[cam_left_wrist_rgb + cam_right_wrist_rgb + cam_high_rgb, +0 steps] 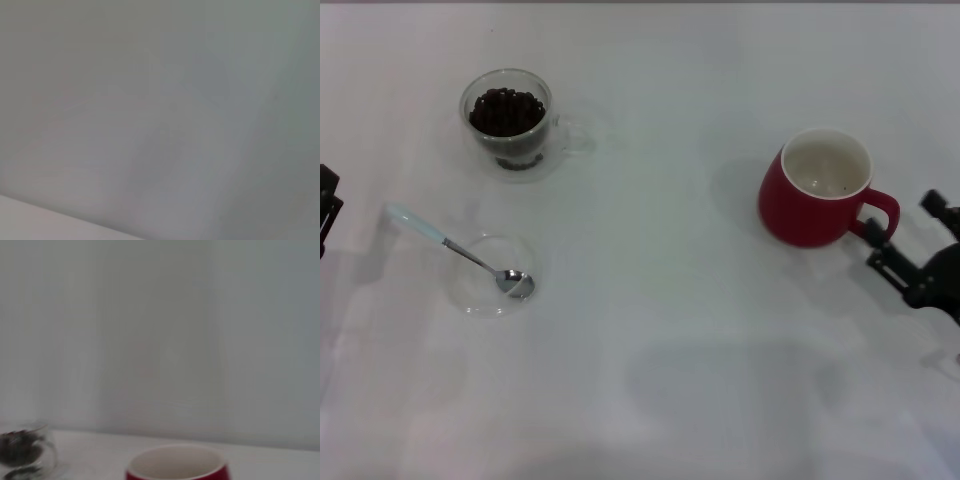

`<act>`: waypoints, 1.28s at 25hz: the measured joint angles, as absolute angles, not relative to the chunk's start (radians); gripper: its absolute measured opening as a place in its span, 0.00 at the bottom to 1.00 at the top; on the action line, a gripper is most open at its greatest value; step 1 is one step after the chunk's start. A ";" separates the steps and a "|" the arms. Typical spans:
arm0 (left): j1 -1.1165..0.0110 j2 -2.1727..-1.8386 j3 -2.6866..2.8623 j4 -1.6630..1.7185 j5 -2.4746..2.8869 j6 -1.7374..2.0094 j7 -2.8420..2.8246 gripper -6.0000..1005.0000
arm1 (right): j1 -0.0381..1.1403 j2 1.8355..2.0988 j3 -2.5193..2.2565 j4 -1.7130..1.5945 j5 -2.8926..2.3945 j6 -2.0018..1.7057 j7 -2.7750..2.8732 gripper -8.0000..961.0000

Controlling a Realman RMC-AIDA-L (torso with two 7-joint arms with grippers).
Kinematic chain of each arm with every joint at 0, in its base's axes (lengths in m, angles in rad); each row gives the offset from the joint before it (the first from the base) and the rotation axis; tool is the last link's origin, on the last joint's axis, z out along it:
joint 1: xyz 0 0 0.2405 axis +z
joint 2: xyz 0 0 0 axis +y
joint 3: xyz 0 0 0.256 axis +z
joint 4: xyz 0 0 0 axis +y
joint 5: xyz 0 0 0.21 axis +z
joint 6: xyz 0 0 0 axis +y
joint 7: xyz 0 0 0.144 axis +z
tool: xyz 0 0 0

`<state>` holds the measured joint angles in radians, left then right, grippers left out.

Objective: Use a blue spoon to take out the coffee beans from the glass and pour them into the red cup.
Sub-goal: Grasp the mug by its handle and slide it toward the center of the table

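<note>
The glass (510, 122), a clear mug full of dark coffee beans (506, 110), stands at the far left of the white table. The blue spoon (460, 252) lies nearer, with its metal bowl in a shallow clear dish (480, 290) and its pale handle pointing far-left. The red cup (817, 190) stands upright on the right with its handle toward my right gripper (906, 230), which is open beside the handle and apart from it. The right wrist view shows the red cup's rim (177, 462) and the glass (25, 450). My left gripper (326, 205) sits at the left edge, mostly out of view.
The white table (660, 330) spreads wide between the glass, dish and red cup. The left wrist view shows only a plain pale surface.
</note>
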<state>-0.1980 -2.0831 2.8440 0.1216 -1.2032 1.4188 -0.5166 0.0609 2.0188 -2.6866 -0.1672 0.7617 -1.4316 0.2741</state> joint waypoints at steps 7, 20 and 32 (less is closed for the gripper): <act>-0.198 -2.081 2.844 0.121 -1.203 1.419 -0.517 0.83 | 0.102 2.019 -2.682 -0.168 0.751 -1.330 0.274 0.89; -0.185 -2.081 2.844 0.118 -1.212 1.418 -0.517 0.83 | 0.150 2.015 -2.582 -0.168 0.756 -1.232 0.269 0.87; -0.182 -2.082 2.844 0.116 -1.215 1.417 -0.517 0.83 | 0.159 2.015 -2.549 -0.192 0.756 -1.216 0.278 0.61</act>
<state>-0.1825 -2.0816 2.8440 0.1163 -1.2149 1.4173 -0.5170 0.1589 2.0152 -2.5494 -0.1922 0.7561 -1.2163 0.2777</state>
